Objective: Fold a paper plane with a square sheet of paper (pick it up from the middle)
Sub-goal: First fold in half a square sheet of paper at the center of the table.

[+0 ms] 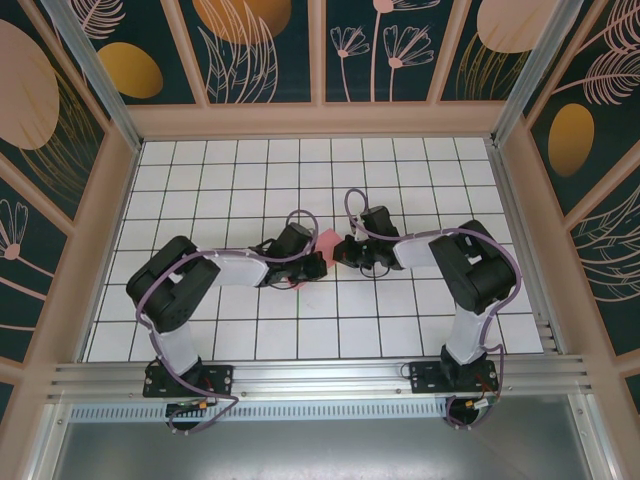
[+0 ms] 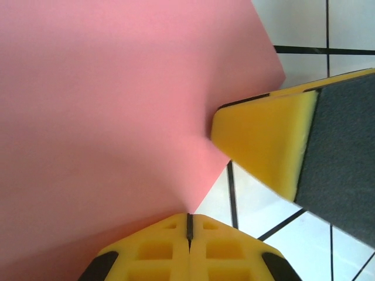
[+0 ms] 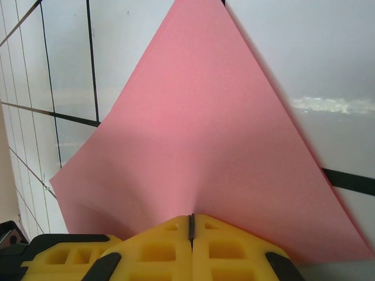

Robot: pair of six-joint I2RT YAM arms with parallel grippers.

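The pink-red sheet of paper (image 1: 328, 242) is held between both arms near the middle of the table. From above, a small pink patch of it shows between the two wrists and another bit below the left gripper. My left gripper (image 2: 189, 225) is shut on one edge of the sheet (image 2: 117, 117), which spreads away from its yellow fingers. My right gripper (image 3: 191, 225) is shut on another edge of the paper (image 3: 205, 134), which narrows to a point at the far end. The right gripper's yellow fingertip (image 2: 263, 140) reaches in against the sheet in the left wrist view. In the top view the left gripper (image 1: 316, 262) and right gripper (image 1: 345, 250) nearly touch.
The table (image 1: 250, 180) is white with a black grid and is boxed in by wooden side walls (image 1: 115, 190) and an aluminium rail (image 1: 320, 375) along the near edge. The left gripper's yellow finger (image 3: 58, 257) shows at the lower left of the right wrist view.
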